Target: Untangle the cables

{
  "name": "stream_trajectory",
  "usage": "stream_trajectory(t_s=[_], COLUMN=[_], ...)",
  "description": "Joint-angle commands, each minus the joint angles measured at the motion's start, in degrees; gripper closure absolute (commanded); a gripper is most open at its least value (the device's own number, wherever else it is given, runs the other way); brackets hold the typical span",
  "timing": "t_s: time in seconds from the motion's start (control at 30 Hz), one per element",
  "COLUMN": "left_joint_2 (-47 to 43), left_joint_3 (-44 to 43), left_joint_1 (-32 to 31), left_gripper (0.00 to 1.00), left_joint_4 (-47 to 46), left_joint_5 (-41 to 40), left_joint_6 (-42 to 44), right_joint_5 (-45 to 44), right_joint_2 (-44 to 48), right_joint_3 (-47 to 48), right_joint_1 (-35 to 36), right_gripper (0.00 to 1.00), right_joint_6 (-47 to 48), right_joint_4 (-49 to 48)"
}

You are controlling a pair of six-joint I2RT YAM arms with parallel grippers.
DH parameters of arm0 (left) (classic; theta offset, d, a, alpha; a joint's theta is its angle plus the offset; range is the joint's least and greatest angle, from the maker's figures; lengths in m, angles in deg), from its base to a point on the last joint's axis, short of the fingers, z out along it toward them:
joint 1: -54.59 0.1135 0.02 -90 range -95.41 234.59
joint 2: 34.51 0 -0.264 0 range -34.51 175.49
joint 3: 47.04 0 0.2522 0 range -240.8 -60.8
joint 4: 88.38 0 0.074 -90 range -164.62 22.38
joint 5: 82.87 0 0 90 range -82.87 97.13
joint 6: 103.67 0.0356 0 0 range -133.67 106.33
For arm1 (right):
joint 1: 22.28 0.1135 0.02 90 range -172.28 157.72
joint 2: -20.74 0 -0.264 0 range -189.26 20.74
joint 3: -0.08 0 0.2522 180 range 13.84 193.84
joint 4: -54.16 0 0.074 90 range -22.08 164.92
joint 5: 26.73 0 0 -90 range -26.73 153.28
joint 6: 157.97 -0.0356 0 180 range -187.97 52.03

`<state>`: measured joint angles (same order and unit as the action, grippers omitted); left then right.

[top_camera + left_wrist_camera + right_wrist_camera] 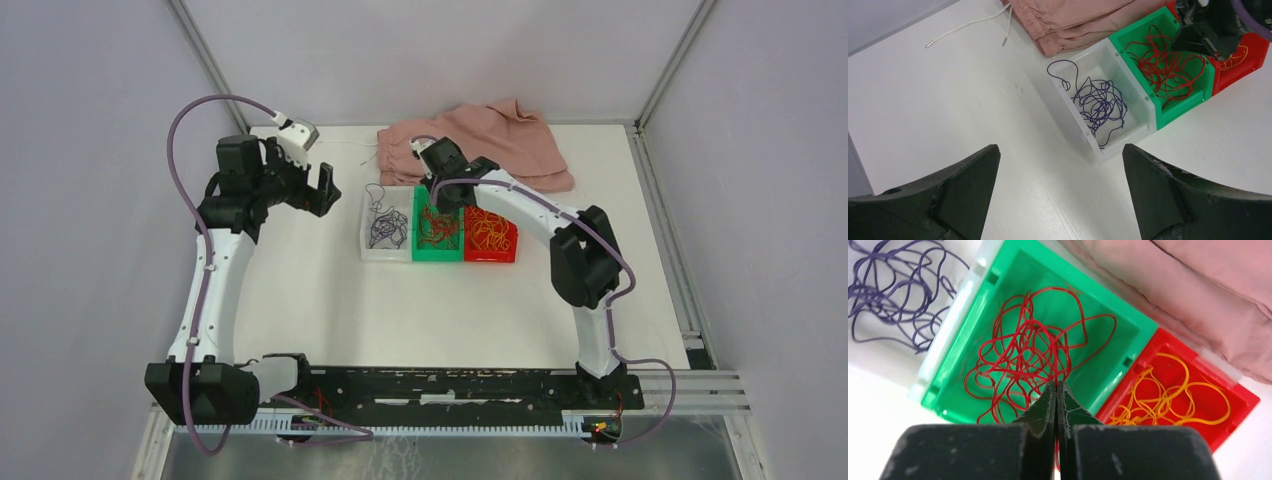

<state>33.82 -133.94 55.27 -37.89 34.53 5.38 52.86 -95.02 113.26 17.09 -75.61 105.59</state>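
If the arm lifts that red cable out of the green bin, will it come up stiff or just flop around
Probably floppy: the red cable lies in loose, overlapping loops in the green bin, so it would likely sag and trail from the right pincer. It looks thin, so likely light. The loops may snag and rise as a clump.

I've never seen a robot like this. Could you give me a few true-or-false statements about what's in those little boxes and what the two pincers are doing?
1. The red cable lies in the green bin. True.
2. The yellow cable is in the white bin. False: it lies in the red bin; the white bin holds the purple cable.
3. The left pincer is open and holds nothing. True.
4. The right pincer hangs wide open. False: it is shut above the green bin, apparently pinching the red cable.
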Motion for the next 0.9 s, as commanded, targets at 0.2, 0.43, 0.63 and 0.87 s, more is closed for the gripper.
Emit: stream_trajectory(t_s=[0.2,0.43,0.63,0.87], left_joint_2=[-2.93,-2.33,-2.21,-2.38], left_joint_3=[2.84,6.00,6.34,6.15], left_joint_1=[0.56,1.99,2.53,2.52], left_gripper=[0.01,0.01,0.01,0.01], left_joint_4=[-7.81,-12.23,-13.44,-11.57], left_joint_5=[0.65,-1.70,-1.55,-0.61], left_joint_6=[-3.05,-6.39,-6.63,-3.78], right_joint_5=[-3.76,-5.71,-4.97,-5.66], right_joint_2=[-10.31,-12.45,-6.24,-1.35], right_joint_3=[10.84,13.22,13.10,19.47], right_joint_1=[1.87,2.04,2.07,1.87], right_gripper=[1.00,0.87,0.49,0.29], right_joint_6=[-3.34,-3.35,-2.65,-1.81], right_joint_4=[0.46,2.93,1.94,8.28])
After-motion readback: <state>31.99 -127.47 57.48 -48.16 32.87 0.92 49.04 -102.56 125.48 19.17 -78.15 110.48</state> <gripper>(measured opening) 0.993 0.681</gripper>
